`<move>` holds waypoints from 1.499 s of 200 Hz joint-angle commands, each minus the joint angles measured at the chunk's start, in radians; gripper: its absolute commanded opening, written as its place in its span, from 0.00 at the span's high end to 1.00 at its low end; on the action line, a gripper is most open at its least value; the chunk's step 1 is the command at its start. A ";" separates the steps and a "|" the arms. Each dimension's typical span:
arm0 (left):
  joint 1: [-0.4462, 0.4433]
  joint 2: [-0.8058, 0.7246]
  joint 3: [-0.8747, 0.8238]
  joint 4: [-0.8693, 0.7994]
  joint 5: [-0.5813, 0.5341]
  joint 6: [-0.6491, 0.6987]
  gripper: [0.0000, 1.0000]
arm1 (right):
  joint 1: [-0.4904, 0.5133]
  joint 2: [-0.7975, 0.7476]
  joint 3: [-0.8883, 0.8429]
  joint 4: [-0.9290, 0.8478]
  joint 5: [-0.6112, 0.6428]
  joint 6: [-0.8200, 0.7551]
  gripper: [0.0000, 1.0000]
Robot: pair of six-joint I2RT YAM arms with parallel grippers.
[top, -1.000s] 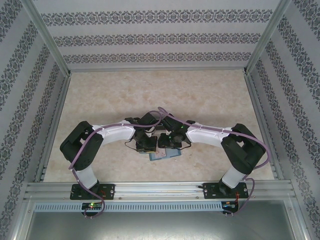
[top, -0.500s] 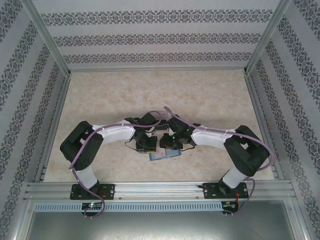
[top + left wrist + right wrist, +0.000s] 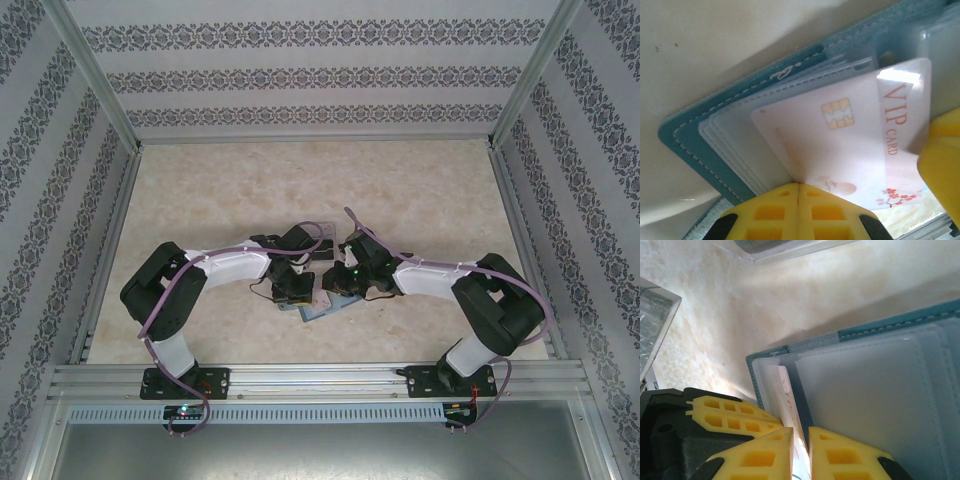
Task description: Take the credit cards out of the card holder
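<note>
Right gripper (image 3: 800,440): pads almost together, pinching the card (image 3: 840,140), which runs edge-on into the thin gap between them.
Right finger (image 3: 940,160): in the left wrist view it covers the card's right end.
Left gripper (image 3: 798,186): pads pressed flat together with no gap, at the card's lower edge. I cannot tell whether they nip anything.
Both grippers: just beside each other over the wallet (image 3: 322,310).
Left arm (image 3: 235,265): elbow out to the left, forearm reaching inward to the middle.
Right arm (image 3: 430,275): mirrors it, elbow out to the right.
Wallet place: on the table (image 3: 300,190), near the front edge, midway between the two bases.
Wallet look: teal with pale stitching along the rim, lying open, with a stack of frosted clear sleeves (image 3: 730,130) inside.
Card look: white, with a gold chip, "VIP CARD" in orange-red letters and a small flower print at one end.
Card place: askew across the sleeves, by the wallet's corner.
</note>
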 commanded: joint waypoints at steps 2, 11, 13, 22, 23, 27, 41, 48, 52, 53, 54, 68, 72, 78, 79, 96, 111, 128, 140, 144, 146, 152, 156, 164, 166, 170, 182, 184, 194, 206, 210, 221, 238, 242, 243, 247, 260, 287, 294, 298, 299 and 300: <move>-0.013 0.029 0.001 -0.049 -0.043 0.020 1.00 | -0.001 0.033 -0.014 0.067 -0.062 0.012 0.84; -0.013 0.031 0.001 -0.049 -0.044 0.021 1.00 | 0.000 0.042 -0.015 0.073 -0.063 0.012 0.84; -0.012 0.030 0.001 -0.050 -0.043 0.020 1.00 | -0.001 0.045 -0.015 0.073 -0.063 0.011 0.84; -0.012 0.029 0.002 -0.052 -0.044 0.022 1.00 | -0.001 0.054 -0.017 0.076 -0.065 0.009 0.85; -0.012 0.029 0.001 -0.052 -0.045 0.022 1.00 | -0.001 0.054 -0.017 0.076 -0.065 0.009 0.85; -0.013 0.029 0.000 -0.052 -0.045 0.022 1.00 | -0.002 0.058 -0.017 0.076 -0.065 0.007 0.85; -0.012 0.028 -0.001 -0.054 -0.045 0.022 1.00 | -0.002 0.066 -0.018 0.078 -0.068 0.005 0.86; -0.012 0.029 -0.001 -0.055 -0.045 0.022 1.00 | -0.002 0.068 -0.019 0.079 -0.068 0.004 0.87; -0.013 0.029 0.000 -0.055 -0.046 0.022 1.00 | -0.002 0.069 -0.020 0.078 -0.068 0.004 0.88; -0.012 0.028 -0.001 -0.056 -0.046 0.022 1.00 | -0.002 0.067 -0.020 0.078 -0.067 0.004 0.88; -0.013 0.029 0.000 -0.056 -0.045 0.022 1.00 | -0.003 0.066 -0.020 0.078 -0.067 0.004 0.88; -0.013 0.027 0.002 -0.057 -0.048 0.023 1.00 | -0.005 0.056 -0.023 0.072 -0.060 0.000 0.90; -0.013 0.026 0.002 -0.058 -0.048 0.024 1.00 | -0.005 0.050 -0.024 0.069 -0.057 -0.002 0.91; -0.013 0.026 0.002 -0.058 -0.047 0.024 1.00 | -0.007 0.041 -0.025 0.061 -0.050 -0.007 0.92; -0.013 0.025 0.001 -0.058 -0.047 0.025 1.00 | -0.007 0.039 -0.026 0.058 -0.048 -0.008 0.92; -0.012 0.018 0.001 -0.065 -0.054 0.027 1.00 | -0.011 0.006 -0.028 0.015 -0.012 -0.030 0.93; -0.013 0.013 0.001 -0.074 -0.061 0.028 1.00 | -0.016 -0.025 -0.026 -0.029 0.023 -0.053 0.94; -0.012 0.011 0.000 -0.080 -0.065 0.033 1.00 | -0.020 -0.048 -0.016 -0.090 0.065 -0.085 0.94; -0.012 0.012 -0.002 -0.082 -0.063 0.034 1.00 | -0.024 -0.061 -0.008 -0.131 0.087 -0.105 0.95; -0.012 0.011 -0.001 -0.083 -0.064 0.035 1.00 | -0.025 -0.065 -0.005 -0.141 0.093 -0.111 0.95; -0.012 0.011 -0.002 -0.084 -0.063 0.036 1.00 | -0.025 -0.068 -0.005 -0.145 0.095 -0.113 0.95; -0.013 0.011 -0.002 -0.085 -0.066 0.038 1.00 | -0.024 -0.074 -0.003 -0.156 0.105 -0.120 0.95; -0.013 0.008 -0.002 -0.086 -0.065 0.040 1.00 | -0.024 -0.080 -0.002 -0.164 0.110 -0.123 0.95; -0.013 0.008 -0.001 -0.087 -0.066 0.040 1.00 | -0.025 -0.089 0.002 -0.180 0.122 -0.131 0.96; -0.013 0.008 -0.001 -0.088 -0.067 0.040 1.00 | -0.025 -0.093 0.003 -0.186 0.127 -0.133 0.96; -0.013 0.007 -0.002 -0.088 -0.067 0.040 1.00 | -0.024 -0.099 0.006 -0.196 0.136 -0.137 0.96; -0.013 0.005 -0.002 -0.089 -0.070 0.042 1.00 | -0.025 -0.118 0.015 -0.233 0.169 -0.154 0.96; -0.012 0.005 -0.002 -0.089 -0.071 0.042 1.00 | -0.023 -0.122 0.017 -0.241 0.174 -0.157 0.96; -0.012 0.006 -0.001 -0.088 -0.071 0.043 1.00 | -0.022 -0.137 0.025 -0.266 0.199 -0.175 0.97; -0.013 0.006 -0.004 -0.086 -0.068 0.042 1.00 | -0.020 -0.146 0.033 -0.291 0.222 -0.195 0.97; -0.012 0.006 -0.003 -0.086 -0.068 0.042 1.00 | -0.019 -0.148 0.036 -0.298 0.227 -0.200 0.97; -0.013 0.007 -0.002 -0.084 -0.066 0.043 1.00 | -0.019 -0.147 0.044 -0.315 0.233 -0.210 0.97; -0.012 0.006 0.000 -0.085 -0.065 0.045 1.00 | -0.005 -0.145 0.056 -0.326 0.238 -0.221 0.97; -0.012 0.007 0.001 -0.085 -0.065 0.045 1.00 | -0.001 -0.143 0.059 -0.329 0.243 -0.224 0.97; -0.012 0.007 0.001 -0.085 -0.065 0.045 1.00 | 0.001 -0.143 0.060 -0.330 0.244 -0.225 0.97; -0.013 0.006 0.001 -0.085 -0.065 0.046 1.00 | 0.006 -0.143 0.065 -0.334 0.248 -0.228 0.97; -0.012 0.006 0.001 -0.084 -0.065 0.046 1.00 | 0.023 -0.137 0.081 -0.349 0.261 -0.238 0.96; -0.012 0.008 0.000 -0.080 -0.062 0.045 1.00 | 0.060 -0.122 0.120 -0.383 0.289 -0.251 0.94; -0.012 0.009 0.000 -0.078 -0.062 0.045 1.00 | 0.069 -0.120 0.128 -0.389 0.294 -0.252 0.92; -0.012 0.009 -0.001 -0.077 -0.062 0.045 1.00 | 0.073 -0.119 0.133 -0.390 0.292 -0.252 0.92; -0.012 0.009 0.000 -0.078 -0.062 0.045 1.00 | 0.073 -0.119 0.133 -0.391 0.292 -0.252 0.92; -0.013 0.009 0.000 -0.077 -0.061 0.045 1.00 | 0.073 -0.118 0.134 -0.392 0.291 -0.251 0.91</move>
